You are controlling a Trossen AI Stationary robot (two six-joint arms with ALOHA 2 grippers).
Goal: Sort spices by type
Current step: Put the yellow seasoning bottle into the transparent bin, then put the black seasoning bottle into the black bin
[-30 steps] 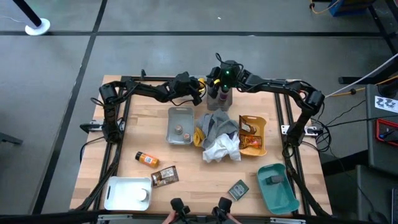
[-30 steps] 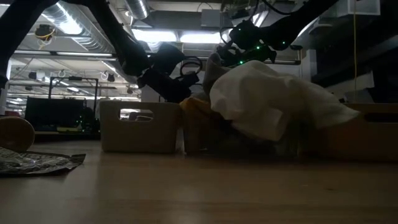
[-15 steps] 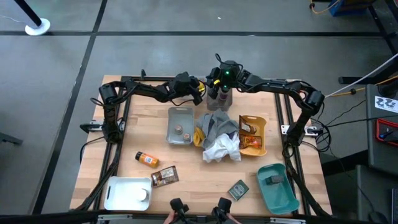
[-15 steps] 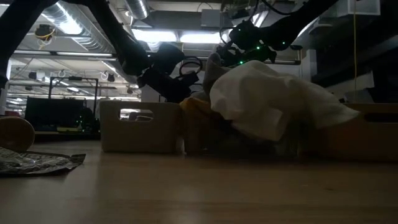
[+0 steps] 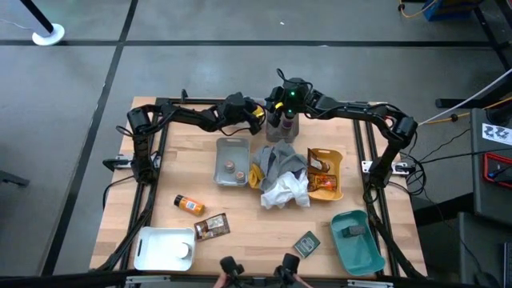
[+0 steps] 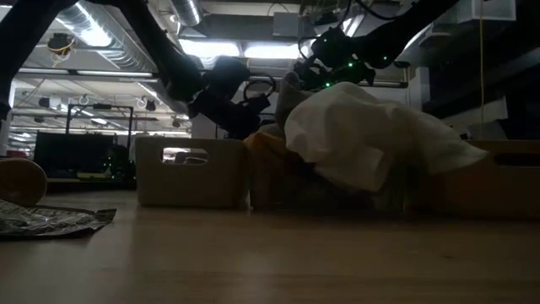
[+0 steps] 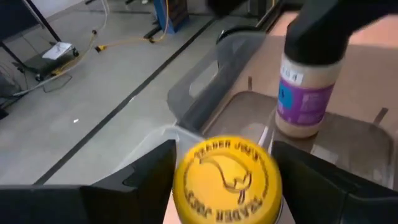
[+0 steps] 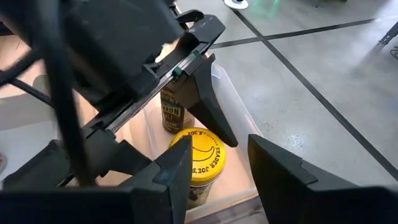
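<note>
A yellow-lidded jar stands upright in a clear tray at the table's far middle. My left gripper is open, with a finger close on either side of the jar's lid. I cannot tell whether they touch it. A purple-labelled jar stands in another see-through tray to the right, and my right gripper hides its top. A dark jar stands beside the yellow one. My right gripper hovers open above the tray, with nothing between its fingers.
Nearer on the table are a grey tray with tiny pots, grey and white cloths and a yellow tray with packets. Closer still lie an orange bottle, a brown packet, a dark tin, a white tray and a teal tray.
</note>
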